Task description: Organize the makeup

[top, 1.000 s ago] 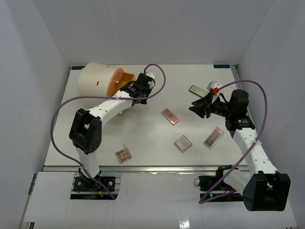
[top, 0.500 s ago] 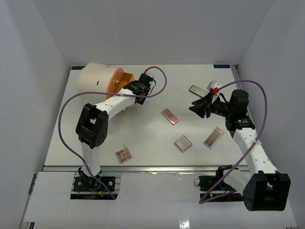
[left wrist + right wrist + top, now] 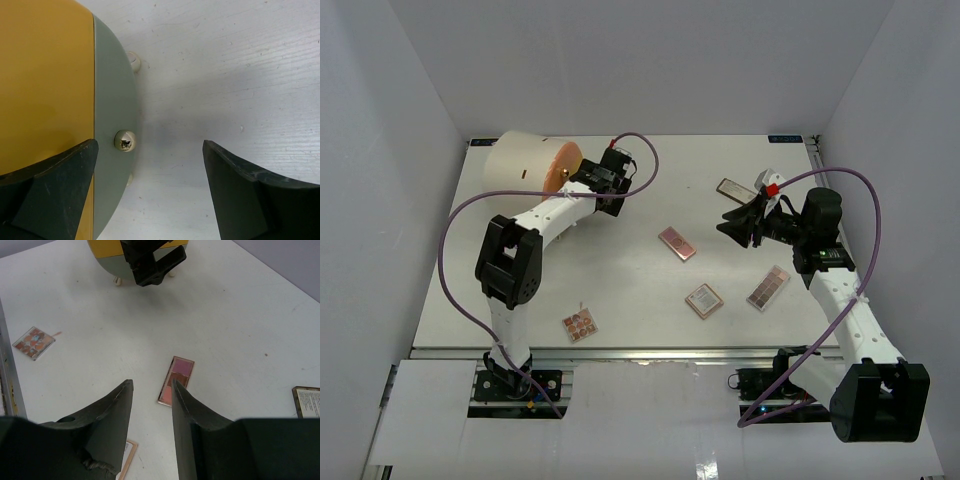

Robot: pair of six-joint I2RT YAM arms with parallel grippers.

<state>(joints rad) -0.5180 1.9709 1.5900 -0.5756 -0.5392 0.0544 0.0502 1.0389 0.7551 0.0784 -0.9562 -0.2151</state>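
Several flat makeup palettes lie on the white table: a pink one [image 3: 677, 243] in the middle, a square one [image 3: 704, 300], a long one [image 3: 768, 288], a small one [image 3: 580, 324] near the front left, and a dark one [image 3: 733, 189] at the back right. My left gripper [image 3: 603, 180] is open beside the big cream cylinder [image 3: 525, 165]. In the left wrist view its fingers [image 3: 55, 190] stand wide apart with nothing between them, next to the orange face [image 3: 45, 80]. My right gripper [image 3: 740, 225] hovers part open and empty to the right of the pink palette [image 3: 176, 380].
The cylinder's grey-green rim [image 3: 112, 100] rests on small white feet [image 3: 125, 140]. In the right wrist view the small palette [image 3: 35, 342] lies far left and the dark palette [image 3: 310, 401] at the right edge. White walls enclose the table on three sides.
My left gripper has opened wide and shifted a little left toward the cylinder. The orange flap that stuck out from the cylinder now lies flat against it. The right arm has not moved.
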